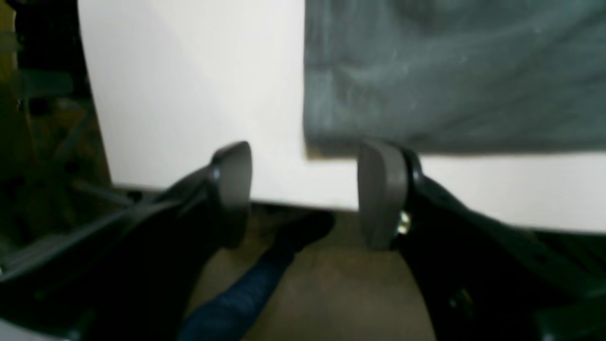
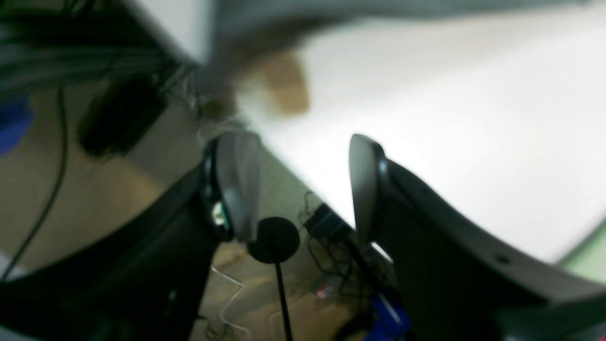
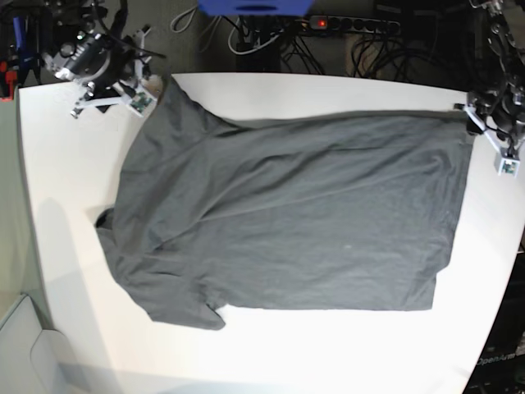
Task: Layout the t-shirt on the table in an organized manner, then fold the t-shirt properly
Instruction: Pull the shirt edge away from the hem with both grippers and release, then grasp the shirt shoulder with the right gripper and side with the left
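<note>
- White desk point(image 3: 74, 189) fills the base view, cables on the floor beyond.
- T-shirt point(image 3: 295, 222) lies spread nearly flat across it, hem toward the left arm's side.
- Left fingers point(image 1: 303, 194) parted, empty, at the shirt's corner.
- Right fingers point(image 2: 303, 184) parted too, gripping nothing, off the desk's edge.

Power strip point(image 3: 353, 25), tangled floor cables point(image 3: 246, 37)

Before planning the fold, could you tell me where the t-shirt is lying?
In the base view the t-shirt lies spread across the middle of the table, one corner by the left gripper.
</note>
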You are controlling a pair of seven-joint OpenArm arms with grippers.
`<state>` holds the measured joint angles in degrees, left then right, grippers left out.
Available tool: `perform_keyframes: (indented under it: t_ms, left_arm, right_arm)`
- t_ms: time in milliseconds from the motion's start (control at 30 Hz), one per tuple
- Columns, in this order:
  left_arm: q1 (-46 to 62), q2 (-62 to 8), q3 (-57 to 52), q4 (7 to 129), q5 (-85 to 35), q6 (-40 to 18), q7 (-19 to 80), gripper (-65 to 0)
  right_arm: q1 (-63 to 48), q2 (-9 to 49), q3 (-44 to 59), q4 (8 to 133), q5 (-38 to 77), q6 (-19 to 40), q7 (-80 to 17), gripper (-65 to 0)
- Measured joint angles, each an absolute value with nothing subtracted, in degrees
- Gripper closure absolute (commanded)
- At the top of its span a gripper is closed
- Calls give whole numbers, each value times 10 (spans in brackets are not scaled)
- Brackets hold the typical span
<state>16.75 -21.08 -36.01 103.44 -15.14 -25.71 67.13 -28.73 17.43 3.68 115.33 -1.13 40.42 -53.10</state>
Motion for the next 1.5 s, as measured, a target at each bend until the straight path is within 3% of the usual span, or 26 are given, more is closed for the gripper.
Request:
perform_keyframes:
  t_ms: [100, 267, 400, 500, 667, 833, 1300, 1400, 1500]
  left_arm:
    - [140, -199, -361, 1049, -150, -259, 678, -339]
    - [26, -102, -354, 1036, -157, -262, 673, -339]
    - [-55, -52, -360, 947, -136, -247, 671, -339]
    - [-93, -44, -347, 859, -138, -251, 672, -339]
    - [-85, -60, -303, 794, -98, -248, 594, -339]
    - [-63, -57, -295, 788, -30, -247, 567, -339]
    - [-48, -60, -295, 793, -25, -249, 550, -339]
    - [-48, -60, -295, 792, -25, -249, 552, -339]
    - [-48, -60, -295, 792, -26, -249, 550, -339]
  right_arm:
    - [-252, 176, 104, 1152, -25, 402, -543, -311]
    - [-161, 146, 168, 1131, -15, 403, -533, -313]
    - [-87, 127, 179, 1077, -21, 403, -559, -315]
    - [-27, 110, 177, 1042, -19, 402, -629, -315]
    - [54, 94, 179, 969, -19, 402, -705, -358]
    - [116, 80, 180, 883, -13, 401, -705, -424]
    - [193, 48, 184, 727, -19, 401, -680, -426]
    - [193, 49, 184, 708, -21, 400, -651, -402]
    - [192, 49, 184, 703, -20, 400, -642, -244]
